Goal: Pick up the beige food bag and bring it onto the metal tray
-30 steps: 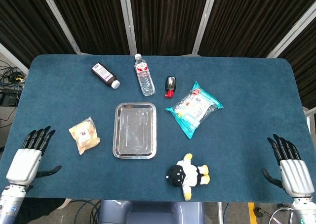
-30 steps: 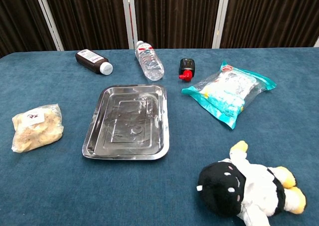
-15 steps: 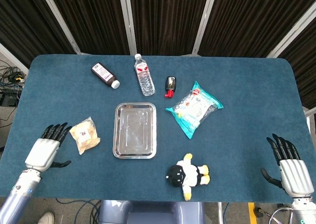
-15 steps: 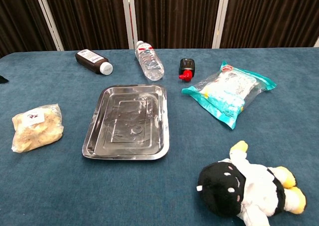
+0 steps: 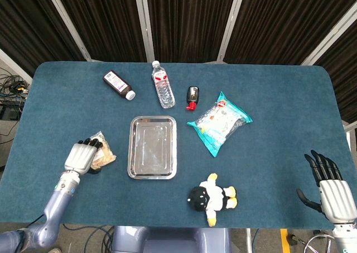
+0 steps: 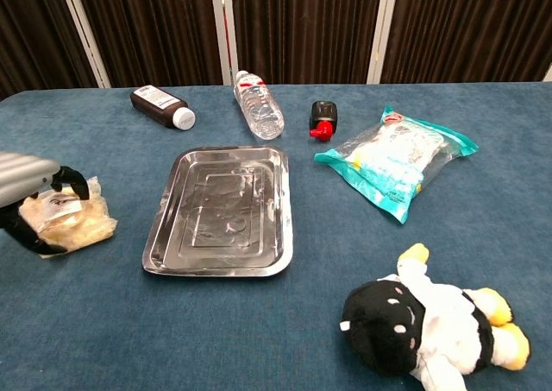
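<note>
One beige food bag [image 5: 102, 154], one metal tray [image 5: 152, 147]

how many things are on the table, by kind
bottles: 2, brown bottle, water bottle
food bags: 2, beige bag, teal bag
tray: 1
plush toy: 1
small black and red item: 1
total: 7
</note>
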Robot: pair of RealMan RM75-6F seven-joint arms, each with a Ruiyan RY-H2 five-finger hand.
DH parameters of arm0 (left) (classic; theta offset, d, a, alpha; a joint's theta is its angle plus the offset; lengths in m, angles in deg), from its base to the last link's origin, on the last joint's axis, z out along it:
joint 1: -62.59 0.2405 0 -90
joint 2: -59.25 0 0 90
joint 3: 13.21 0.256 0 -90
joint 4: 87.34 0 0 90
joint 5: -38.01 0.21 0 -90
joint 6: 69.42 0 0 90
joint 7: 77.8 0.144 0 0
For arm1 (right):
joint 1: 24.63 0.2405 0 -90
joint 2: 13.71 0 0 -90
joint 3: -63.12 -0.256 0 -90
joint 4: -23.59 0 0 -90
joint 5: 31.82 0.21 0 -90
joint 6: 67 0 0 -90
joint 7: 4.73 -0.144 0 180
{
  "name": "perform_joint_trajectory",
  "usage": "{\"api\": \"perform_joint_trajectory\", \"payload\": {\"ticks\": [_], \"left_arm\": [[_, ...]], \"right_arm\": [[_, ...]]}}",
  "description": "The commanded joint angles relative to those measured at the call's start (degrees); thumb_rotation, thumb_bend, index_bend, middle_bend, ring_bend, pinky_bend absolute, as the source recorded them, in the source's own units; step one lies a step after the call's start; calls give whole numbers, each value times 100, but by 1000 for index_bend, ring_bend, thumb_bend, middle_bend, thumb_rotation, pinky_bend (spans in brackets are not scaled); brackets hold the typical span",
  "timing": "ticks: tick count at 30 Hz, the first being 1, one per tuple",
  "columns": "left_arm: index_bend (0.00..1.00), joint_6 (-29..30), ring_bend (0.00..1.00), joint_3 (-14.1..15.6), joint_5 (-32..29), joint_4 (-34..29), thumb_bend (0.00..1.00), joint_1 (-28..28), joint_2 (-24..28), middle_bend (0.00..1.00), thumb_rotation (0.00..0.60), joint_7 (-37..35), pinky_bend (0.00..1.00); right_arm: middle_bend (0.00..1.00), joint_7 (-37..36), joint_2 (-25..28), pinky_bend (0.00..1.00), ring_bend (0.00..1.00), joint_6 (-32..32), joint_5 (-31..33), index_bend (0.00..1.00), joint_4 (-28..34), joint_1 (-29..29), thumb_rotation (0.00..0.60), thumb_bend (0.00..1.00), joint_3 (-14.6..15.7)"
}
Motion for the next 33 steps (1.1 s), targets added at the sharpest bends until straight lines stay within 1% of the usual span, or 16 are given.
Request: {"api": "perform_joint_trajectory", "payload": {"ticks": [1,3,6,9,11,14,17,19,22,23,24,26,28,29,31,33], "left_arm": [[630,379,564,30,346,-3,310,16,-127,648,600,-176,632],[668,506,599,81,549,-119,320,55,-39,684,600,-282,661],[677,715,604,82,835,-450,321,97,218,692,600,-429,665],[673,941,604,-10,1197,-996,320,96,585,689,600,-619,665],[663,1026,601,-88,1397,-1283,315,48,705,683,600,-709,662],[628,1069,579,-194,1606,-1407,307,-79,650,654,600,-741,650],[589,883,551,-297,1617,-1374,289,-350,413,611,600,-496,640],[540,729,497,-370,1429,-1342,270,-520,224,551,600,-251,602],[396,581,340,-410,1158,-1266,230,-716,-46,373,600,105,467],[316,576,266,-417,1065,-1265,208,-745,-107,287,600,194,401],[254,567,214,-409,985,-1280,192,-768,-162,226,600,266,357],[74,576,74,-395,901,-1295,146,-789,-221,64,600,350,230],[5,617,9,-366,821,-1324,121,-804,-272,3,600,456,154],[0,644,0,-350,806,-1349,112,-800,-278,0,600,472,135],[0,700,0,-309,780,-1418,103,-778,-235,0,600,503,133],[0,918,0,-216,815,-1656,102,-605,32,0,600,462,133]], "right_arm": [[0,-11,-3,76,0,28,-17,0,-6,-11,600,303,1],[0,-9,-6,76,0,22,-5,0,-9,-13,600,303,1],[0,2,-5,76,0,11,4,0,-3,-13,600,304,2],[0,37,-18,76,0,26,-25,0,2,-12,600,303,4],[0,63,-33,76,0,19,-38,0,2,-5,600,303,7],[0,93,-43,76,0,-7,-43,0,12,4,600,304,17],[0,91,-46,76,0,-23,-46,0,23,12,600,303,21],[0,72,-41,76,0,-17,-45,0,24,14,600,303,14],[0,34,-27,76,0,-30,-37,0,16,20,600,304,14],[0,21,-21,76,0,-33,-35,0,14,20,600,304,15],[0,9,-16,76,0,-34,-33,0,10,20,600,303,15],[0,-4,-11,76,0,-28,-32,0,3,19,600,303,14],[0,-30,-2,76,0,-18,-29,0,-2,16,600,303,9],[0,-41,1,76,0,-13,-28,0,-4,13,600,303,9],[0,-55,8,76,0,-7,-25,0,-8,9,600,304,10],[0,-48,13,76,0,3,-25,0,-8,2,600,304,11]]}}
